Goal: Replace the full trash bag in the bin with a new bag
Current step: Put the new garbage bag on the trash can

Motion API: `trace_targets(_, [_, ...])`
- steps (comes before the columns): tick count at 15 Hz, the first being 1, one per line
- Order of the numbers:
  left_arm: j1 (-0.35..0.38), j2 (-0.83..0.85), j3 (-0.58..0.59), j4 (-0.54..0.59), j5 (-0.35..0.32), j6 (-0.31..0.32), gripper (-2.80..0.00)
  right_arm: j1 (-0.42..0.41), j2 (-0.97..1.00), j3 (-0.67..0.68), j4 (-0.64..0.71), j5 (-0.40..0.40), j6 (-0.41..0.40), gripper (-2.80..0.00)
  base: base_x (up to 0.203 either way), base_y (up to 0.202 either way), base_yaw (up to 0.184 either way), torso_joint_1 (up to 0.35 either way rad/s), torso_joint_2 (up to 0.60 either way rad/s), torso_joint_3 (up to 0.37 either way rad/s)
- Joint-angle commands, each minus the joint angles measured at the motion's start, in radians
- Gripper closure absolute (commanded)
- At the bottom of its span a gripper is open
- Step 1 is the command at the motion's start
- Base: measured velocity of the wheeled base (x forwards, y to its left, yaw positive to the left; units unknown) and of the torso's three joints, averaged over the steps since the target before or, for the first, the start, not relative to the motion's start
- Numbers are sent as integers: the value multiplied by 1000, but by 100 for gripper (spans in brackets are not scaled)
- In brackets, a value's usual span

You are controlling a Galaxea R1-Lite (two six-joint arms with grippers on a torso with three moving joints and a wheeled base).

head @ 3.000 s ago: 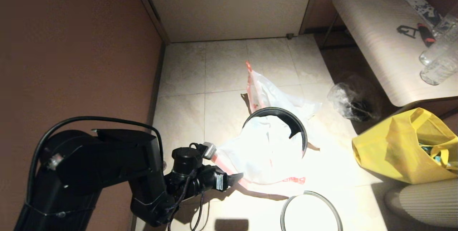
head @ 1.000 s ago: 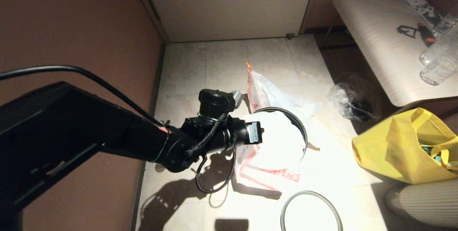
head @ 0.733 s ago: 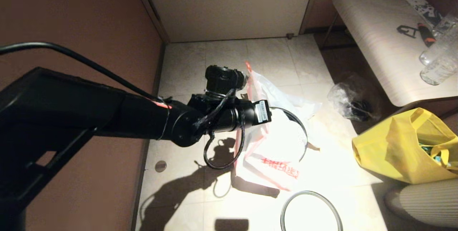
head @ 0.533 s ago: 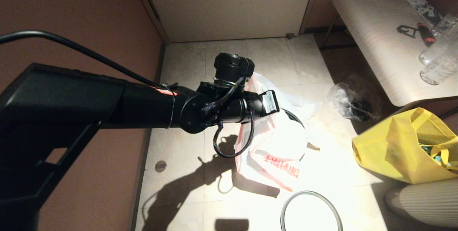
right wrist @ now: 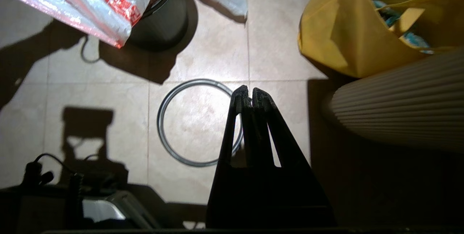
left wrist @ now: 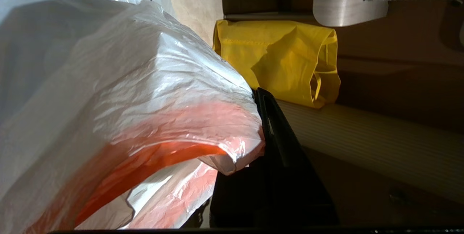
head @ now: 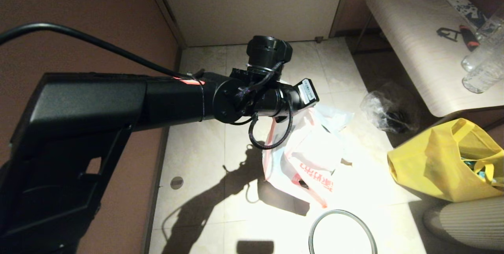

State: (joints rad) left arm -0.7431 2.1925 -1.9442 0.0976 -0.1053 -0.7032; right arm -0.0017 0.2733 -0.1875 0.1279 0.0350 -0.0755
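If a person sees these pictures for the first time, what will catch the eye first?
First, the big black left arm reaching across the head view, its left gripper shut on the new bag, which hangs over the bin. Next, the bright yellow tote bag on the floor at the right. A grey hoop lies on the tiles nearer the robot, below the shut right gripper.

Red printed characters run in a line across the new bag (head: 315, 169), which hangs below your left arm's jaws; you cannot read them. A white label (head: 308, 90) sits on the left wrist just behind those jaws, its print too small for you to make out.
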Motion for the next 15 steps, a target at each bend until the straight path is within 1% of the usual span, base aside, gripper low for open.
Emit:
trace_targets(1, [22, 23, -15, -4, 1, -7, 0, 2, 237, -57, -2, 19, -1, 0, 0, 0, 0, 0, 0, 0])
trace_targets(3, [45, 25, -15, -19, 8, -9, 0, 12, 465, -111, -35, 60, -6, 0, 0, 0, 0, 0, 0, 0])
trace_targets(5, [68, 24, -15, -20, 19, -9, 0, 65, 640, -145, -120, 73, -7, 0, 0, 0, 0, 0, 0, 0])
trace_targets(6, [89, 24, -15, -20, 19, -9, 0, 127, 697, -161, -167, 45, -6, 0, 0, 0, 0, 0, 0, 0])
trace_targets(7, [100, 27, -15, -19, 19, -9, 0, 210, 730, -177, -194, -14, -3, 0, 0, 0, 0, 0, 0, 0])
trace_targets(8, [106, 29, -15, -21, 20, -10, 0, 299, 777, -194, -216, -104, 17, 0, 0, 0, 0, 0, 0, 0])
trace_targets(9, [110, 24, -15, -24, 21, -9, 0, 365, 847, -210, -240, -174, 58, 0, 0, 0, 0, 0, 0, 0])
trace_targets(10, [120, 21, -15, -37, 21, -9, 0, 410, 913, -220, -268, -217, 92, 0, 0, 0, 0, 0, 0, 0])
trace_targets(12, [150, 16, -15, -74, 21, -25, 0, 477, 1069, -229, -358, -281, 133, 0, 0, 0, 0, 0, 0, 0])
trace_targets(15, [165, 18, -15, -73, 21, -56, 0, 512, 1284, -229, -506, -310, 199, 0, 0, 0, 0, 0, 0, 0])
